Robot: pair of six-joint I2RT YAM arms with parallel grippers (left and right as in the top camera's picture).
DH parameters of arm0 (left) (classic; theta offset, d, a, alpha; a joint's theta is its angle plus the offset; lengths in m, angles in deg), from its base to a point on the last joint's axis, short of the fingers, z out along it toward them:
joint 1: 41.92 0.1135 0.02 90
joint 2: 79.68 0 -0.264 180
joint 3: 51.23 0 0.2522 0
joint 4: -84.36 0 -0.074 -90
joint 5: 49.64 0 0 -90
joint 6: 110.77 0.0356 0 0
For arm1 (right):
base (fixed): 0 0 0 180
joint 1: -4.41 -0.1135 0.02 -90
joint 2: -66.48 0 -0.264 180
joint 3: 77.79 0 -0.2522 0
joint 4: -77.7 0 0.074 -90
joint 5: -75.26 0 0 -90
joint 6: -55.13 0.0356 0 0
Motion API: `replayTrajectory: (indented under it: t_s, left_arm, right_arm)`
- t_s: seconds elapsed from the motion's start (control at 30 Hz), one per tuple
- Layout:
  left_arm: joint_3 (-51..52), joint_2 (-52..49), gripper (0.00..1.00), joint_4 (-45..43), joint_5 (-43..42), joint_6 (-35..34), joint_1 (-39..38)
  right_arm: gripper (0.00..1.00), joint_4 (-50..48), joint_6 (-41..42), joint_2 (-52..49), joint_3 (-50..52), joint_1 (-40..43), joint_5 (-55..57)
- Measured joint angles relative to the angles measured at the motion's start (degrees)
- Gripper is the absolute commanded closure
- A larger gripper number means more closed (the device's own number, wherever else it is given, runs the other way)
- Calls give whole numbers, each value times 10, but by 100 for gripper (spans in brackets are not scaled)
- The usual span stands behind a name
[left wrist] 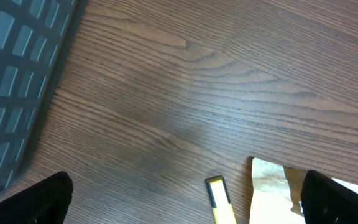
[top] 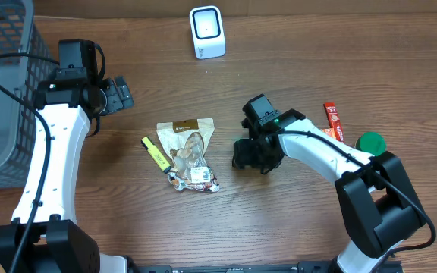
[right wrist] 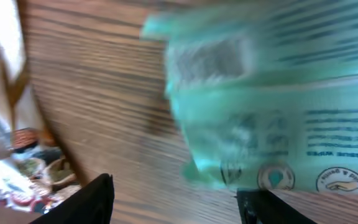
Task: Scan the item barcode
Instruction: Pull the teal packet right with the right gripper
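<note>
Green pack (right wrist: pixel 260 112), my task item, fills right wrist view, blurred, close ahead of right gripper (top: pixel 247 155), mid-table right of centre. I see its fingers (right wrist: pixel 95 199) apart, wood showing between left one and pack; cannot tell if pack is pinched. Left gripper (top: pixel 120 95) wide apart, holding nothing, far left beside grey basket (top: pixel 2 91). White scanner (top: pixel 207 32) at far edge, centre. Snack pouch (top: pixel 188 152) and yellow marker (top: pixel 155 153) lie between arms. Red sachet (top: pixel 334 121) and green lid (top: pixel 370 142) sit far right.
</note>
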Motion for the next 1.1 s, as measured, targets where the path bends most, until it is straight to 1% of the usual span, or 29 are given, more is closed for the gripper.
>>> replayTrajectory:
  t_s: [0.07,0.17,0.2,0.27,0.3,0.37,0.5,0.7,0.8,0.87,0.97,1.07,1.1]
  left_arm:
    - [0,0,0,0,0,0,0]
    - [0,0,0,0,0,0,0]
    - [0,0,0,0,0,0,0]
    - [0,0,0,0,0,0,0]
    - [0,0,0,0,0,0,0]
    - [0,0,0,0,0,0,0]
    - [0,0,0,0,0,0,0]
    - [0,0,0,-2,0,0,0]
    - [0,0,0,-38,0,0,0]
    - [0,0,0,-43,-21,-2,0]
    - [0,0,0,-18,-75,-2,0]
    - [0,0,53,-8,-138,-9,-4]
    - [0,0,72,-7,-173,-9,-4]
  right_arm:
    - [35,27,-19,0,-9,1,-13]
    - [32,96,-55,0,-60,10,-26]
    - [32,133,-73,0,-103,21,-27]
    - [30,170,-89,4,-157,47,-15]
    - [30,175,-95,6,-166,58,-8]
    - [32,178,-99,8,-170,81,4]
    - [32,179,-105,8,-156,137,23]
    - [30,155,-110,8,-116,181,29]
    - [29,133,-111,8,-93,196,30]
    - [28,116,-112,8,-78,203,31]
    - [28,104,-112,8,-68,207,31]
    - [28,95,-113,8,-68,207,31]
    - [27,95,-113,8,-68,207,31]
